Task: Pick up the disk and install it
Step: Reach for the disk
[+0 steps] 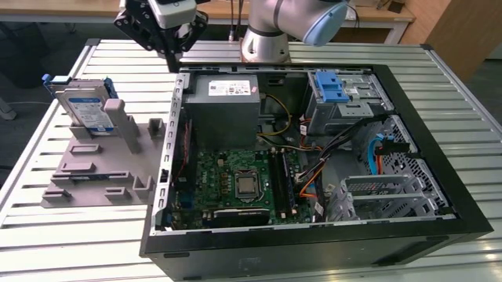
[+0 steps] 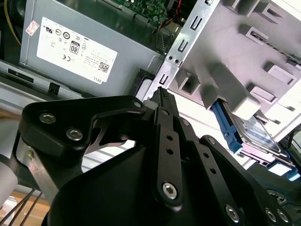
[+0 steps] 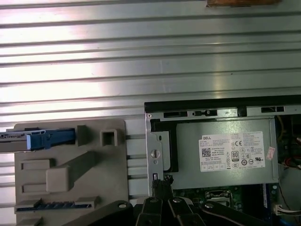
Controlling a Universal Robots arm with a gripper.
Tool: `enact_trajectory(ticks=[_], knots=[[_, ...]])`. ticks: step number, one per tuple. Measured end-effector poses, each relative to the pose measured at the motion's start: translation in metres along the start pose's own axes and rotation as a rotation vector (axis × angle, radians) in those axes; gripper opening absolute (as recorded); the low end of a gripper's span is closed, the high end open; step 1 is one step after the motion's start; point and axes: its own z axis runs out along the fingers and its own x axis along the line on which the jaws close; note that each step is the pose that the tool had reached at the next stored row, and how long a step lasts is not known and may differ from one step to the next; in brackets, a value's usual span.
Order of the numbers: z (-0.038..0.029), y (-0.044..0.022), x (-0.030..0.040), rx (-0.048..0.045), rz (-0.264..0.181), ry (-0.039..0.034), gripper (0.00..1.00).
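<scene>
- We find the jaws clenched, empty, over the computer case's (image 1: 314, 252) far-left corner.
- The disk (image 1: 86, 108) stands upright in the grey holder (image 1: 94, 176), at the exterior view's left, well apart.
- We advise gripping its edges squarely.

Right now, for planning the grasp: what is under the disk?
The disk stands upright on the grey fixture, beside a grey post. Its bottom edge is covered by fixture blocks, so its seating is hidden.
</scene>
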Motion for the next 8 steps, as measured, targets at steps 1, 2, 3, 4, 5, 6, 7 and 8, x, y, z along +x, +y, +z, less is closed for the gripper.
enact_trajectory(ticks=[1, 2, 3, 4, 5, 6, 7, 8], knots=[[0.0001, 0.0001, 0.0005, 0.0, 0.0, 0.0001, 0.11], [0.0001, 0.0002, 0.0011, 0.0001, 0.0, 0.0003, 0.11], [0.0002, 0.0003, 0.0015, 0.0002, 0.0, 0.0005, 0.11], [0.0003, 0.0004, 0.002, 0.0002, 0.0, 0.0007, 0.11], [0.0005, 0.0004, 0.0024, 0.0, 0.0, 0.0007, 0.11], [0.0005, 0.0004, 0.0027, 0.0001, 0.0, 0.0011, 0.11], [0.0005, 0.0005, 0.003, 0.0002, 0.0, 0.0016, 0.11], [0.0005, 0.0007, 0.0033, 0.0003, 0.0, 0.0021, 0.11]])
